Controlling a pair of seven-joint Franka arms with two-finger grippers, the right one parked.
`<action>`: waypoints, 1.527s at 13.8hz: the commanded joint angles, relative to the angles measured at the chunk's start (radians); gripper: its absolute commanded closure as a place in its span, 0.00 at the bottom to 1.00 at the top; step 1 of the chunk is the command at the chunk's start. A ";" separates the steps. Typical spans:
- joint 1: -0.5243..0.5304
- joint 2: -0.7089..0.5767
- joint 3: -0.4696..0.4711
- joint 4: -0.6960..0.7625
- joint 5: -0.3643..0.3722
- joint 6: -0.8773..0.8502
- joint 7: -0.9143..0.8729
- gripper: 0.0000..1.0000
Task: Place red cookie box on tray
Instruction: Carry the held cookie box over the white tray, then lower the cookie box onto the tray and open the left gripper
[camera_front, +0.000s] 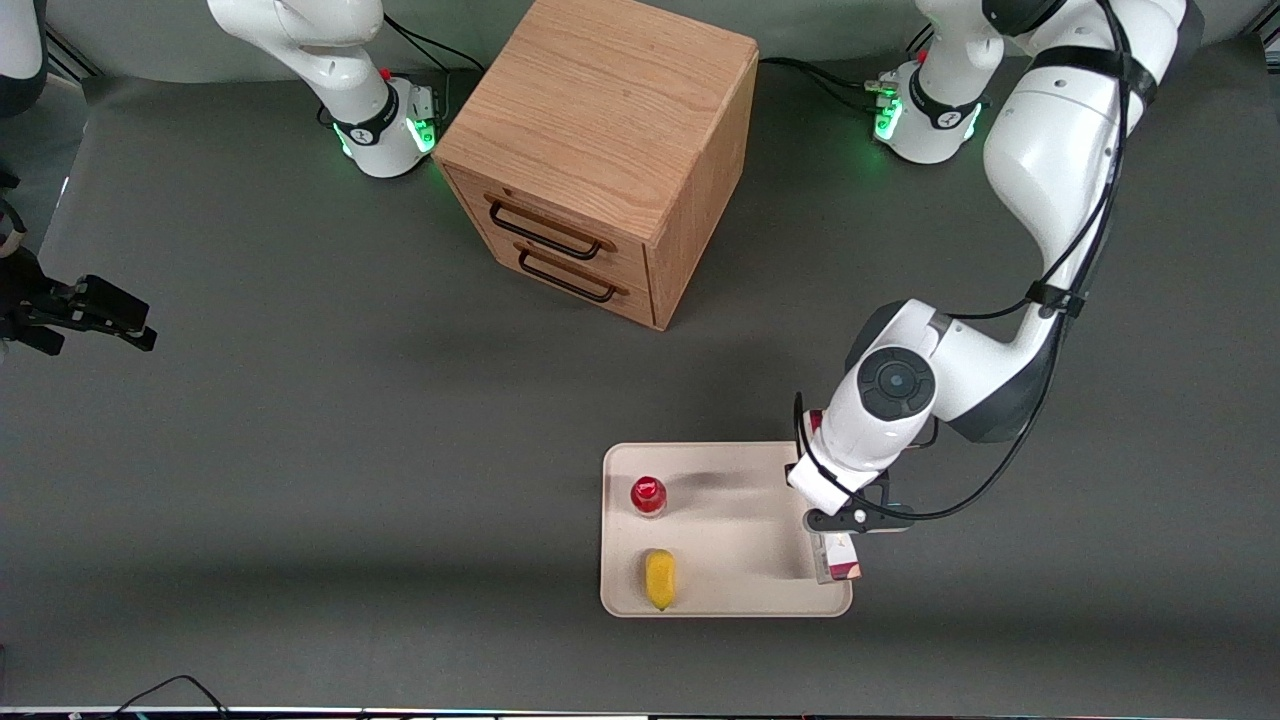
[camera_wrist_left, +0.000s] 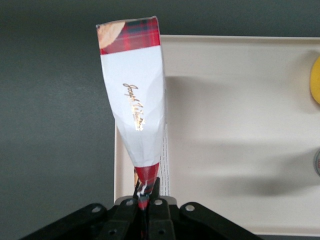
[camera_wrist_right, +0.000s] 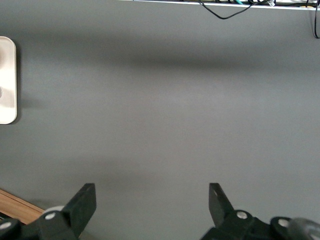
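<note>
The claw is pinched on one end of the red cookie box, at the lower right of the front frame. The box hangs over the rim of the tray at the working arm's end. A red-capped bottle and a yellow item sit in the tray.

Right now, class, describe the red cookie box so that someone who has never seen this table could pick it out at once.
Find the cream tray, nearer the front camera than the wooden cabinet. At its rim toward the working arm, the gripper is shut on the red cookie box. Unlike the small red-capped bottle and yellow item, it is a long tartan carton with a white patch.
</note>
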 joint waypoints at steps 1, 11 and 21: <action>-0.013 0.058 0.000 0.070 0.059 0.008 -0.025 1.00; -0.010 0.124 0.007 0.105 0.109 0.059 -0.018 0.84; 0.085 -0.124 -0.019 0.099 -0.016 -0.247 0.008 0.00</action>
